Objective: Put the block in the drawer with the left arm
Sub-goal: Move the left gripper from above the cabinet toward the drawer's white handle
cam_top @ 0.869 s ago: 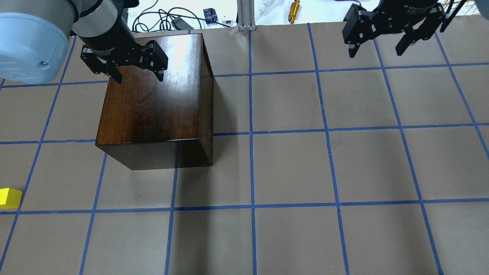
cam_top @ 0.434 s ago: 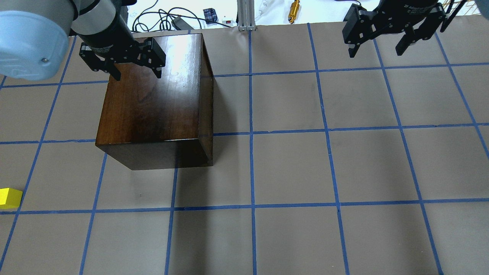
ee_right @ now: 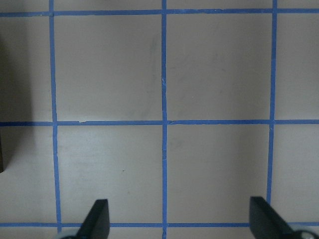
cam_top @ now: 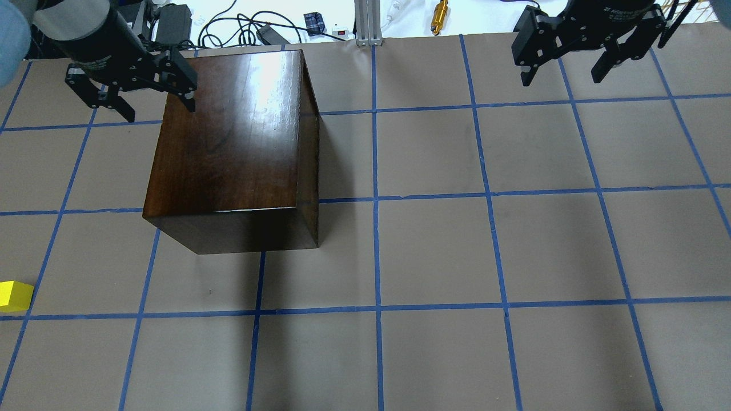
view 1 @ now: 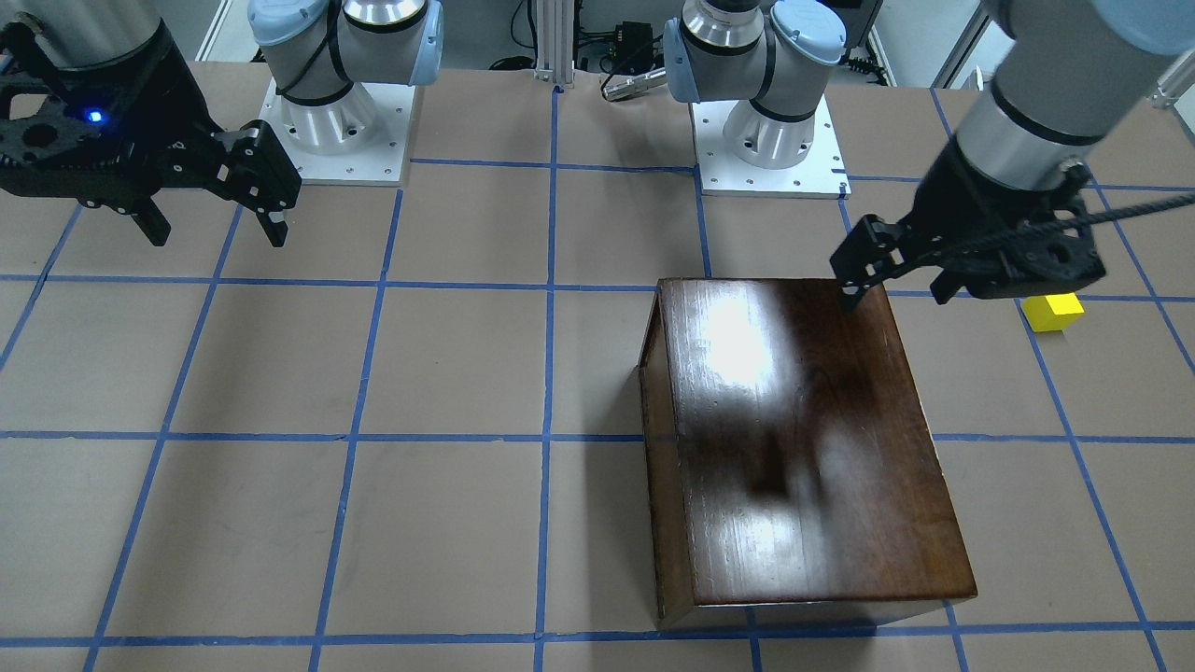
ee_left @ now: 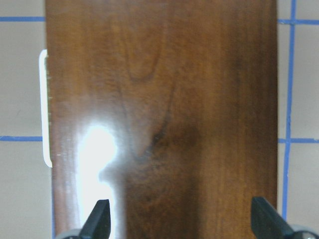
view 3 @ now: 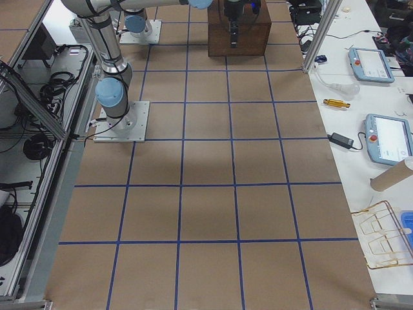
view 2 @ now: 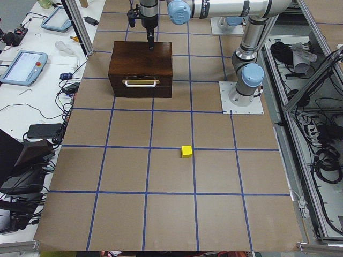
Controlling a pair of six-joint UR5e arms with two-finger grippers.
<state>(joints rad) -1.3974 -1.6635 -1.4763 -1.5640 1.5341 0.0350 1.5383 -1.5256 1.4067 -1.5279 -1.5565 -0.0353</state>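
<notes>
Left gripper (cam_top: 160,110) shifts toward the upper left, fingers apart; note the drawer (view 2: 140,89) shut and the block (cam_top: 14,296) ungrasped on the desk (cam_top: 434,245).

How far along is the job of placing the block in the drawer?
Done: nothing. The drawer is shut and the block lies on the table. In hand: the open left gripper hovers empty over the box. Left: open drawer, fetch block, place it.

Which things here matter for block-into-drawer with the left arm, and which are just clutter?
In the job:
block
drawer, shut, in the wooden box
left gripper, fingers open, above the box

Lying about:
right gripper, open over bare table
brass tool
cables
teach pendant
</notes>
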